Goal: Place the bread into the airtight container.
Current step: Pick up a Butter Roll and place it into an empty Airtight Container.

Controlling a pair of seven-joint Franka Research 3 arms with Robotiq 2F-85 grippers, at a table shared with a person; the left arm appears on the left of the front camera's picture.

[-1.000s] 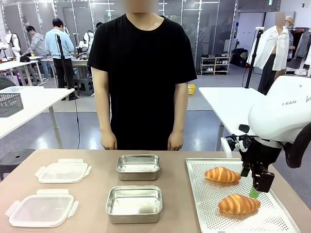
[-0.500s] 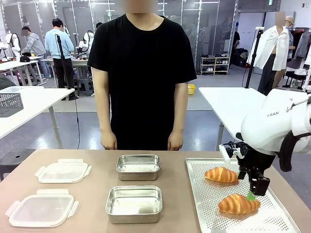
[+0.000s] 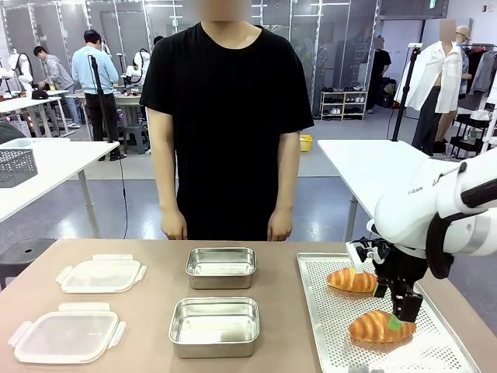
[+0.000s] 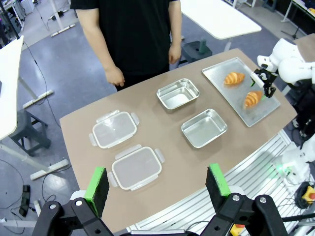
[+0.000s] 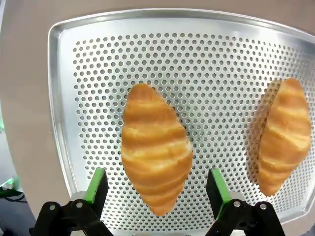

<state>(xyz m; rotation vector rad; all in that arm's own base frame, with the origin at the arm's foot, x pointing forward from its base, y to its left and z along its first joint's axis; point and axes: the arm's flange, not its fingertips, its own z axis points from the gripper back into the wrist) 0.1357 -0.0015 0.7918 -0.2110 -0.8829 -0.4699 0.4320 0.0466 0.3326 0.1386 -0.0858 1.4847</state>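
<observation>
- right gripper (image 3: 394, 317): jaws wide, one on each side of the near croissant (image 3: 377, 328), pads clear of it.
- near croissant lies on the perforated tray (image 3: 322, 326) beside a second croissant (image 3: 353, 280) (steel containers (image 3: 214, 326) stand apart, left).
- left gripper (image 4: 156, 181): jaws wide, high above the table (image 4: 165, 125).

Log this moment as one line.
right gripper: open, straddling near golden croissant on perforated metal tray | left gripper: open, high above table | steel containers: empty

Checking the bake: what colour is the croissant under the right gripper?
The croissant is golden brown with paler cream stripes; the right wrist view shows it best.
</observation>
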